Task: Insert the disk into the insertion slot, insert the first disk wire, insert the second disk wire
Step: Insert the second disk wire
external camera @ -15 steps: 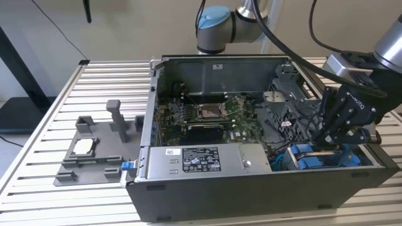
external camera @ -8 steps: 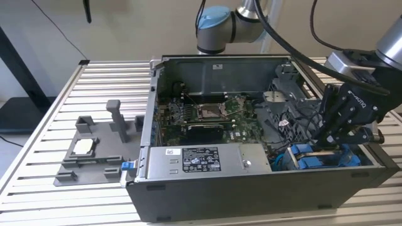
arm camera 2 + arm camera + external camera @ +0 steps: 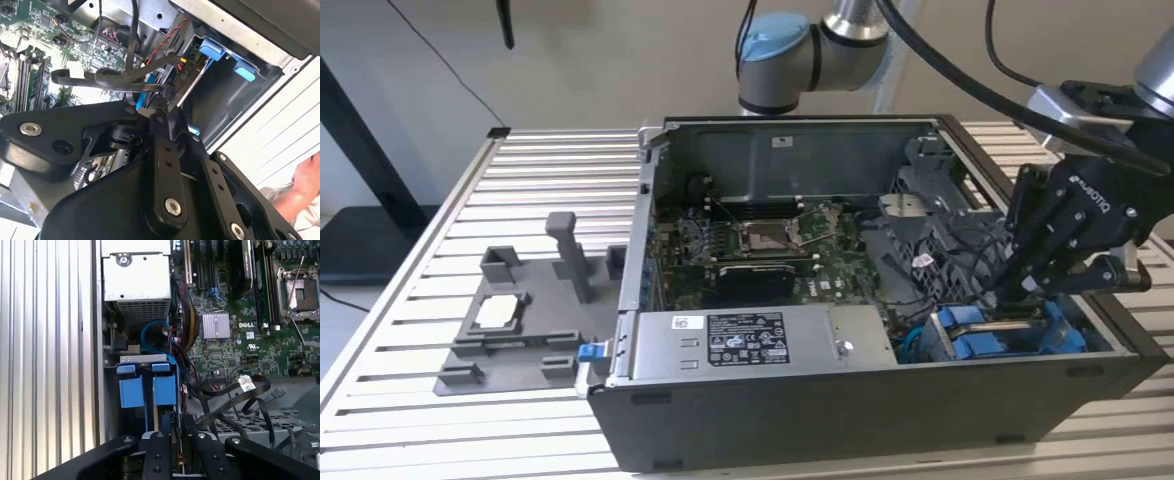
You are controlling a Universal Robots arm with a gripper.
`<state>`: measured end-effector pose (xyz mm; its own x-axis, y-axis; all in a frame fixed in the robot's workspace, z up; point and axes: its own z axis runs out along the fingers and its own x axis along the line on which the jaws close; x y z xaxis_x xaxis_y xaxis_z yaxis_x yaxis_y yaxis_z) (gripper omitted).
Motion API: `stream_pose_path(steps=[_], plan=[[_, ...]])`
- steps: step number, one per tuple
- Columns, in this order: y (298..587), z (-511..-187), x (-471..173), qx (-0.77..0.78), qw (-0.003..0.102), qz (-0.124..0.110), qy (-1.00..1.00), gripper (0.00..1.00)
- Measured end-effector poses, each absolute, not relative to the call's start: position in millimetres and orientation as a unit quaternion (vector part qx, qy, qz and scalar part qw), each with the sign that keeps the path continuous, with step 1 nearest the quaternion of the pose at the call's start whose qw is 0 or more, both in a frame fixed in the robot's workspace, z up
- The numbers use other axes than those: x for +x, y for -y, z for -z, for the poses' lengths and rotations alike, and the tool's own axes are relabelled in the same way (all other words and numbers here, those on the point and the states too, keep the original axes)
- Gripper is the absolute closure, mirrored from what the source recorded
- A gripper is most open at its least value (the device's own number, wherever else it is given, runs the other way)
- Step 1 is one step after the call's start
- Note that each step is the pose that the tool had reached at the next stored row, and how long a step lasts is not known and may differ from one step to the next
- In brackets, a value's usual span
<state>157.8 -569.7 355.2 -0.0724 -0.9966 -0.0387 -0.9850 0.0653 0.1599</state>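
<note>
My gripper: fingers near-shut, pinching thin edge at blue-bracketed disk in insertion slot; grasped item unclear.

It looks like a robotics lab: a ribbed aluminium-slat surface carries an open dark grey computer case and a grey plastic fixture tray, beneath a grey-and-blue robot arm.

light: even, soft | glare: white slatted table | shadows: dim inside case
</note>
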Motion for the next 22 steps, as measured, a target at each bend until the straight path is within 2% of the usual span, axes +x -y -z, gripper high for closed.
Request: stream_pose_path(steps=[9,22], plan=[[569,-368,154,0.68,0.039,0.07,0.729,0.76],[569,-369,153,0.68,0.035,0.067,0.729,0.76]])
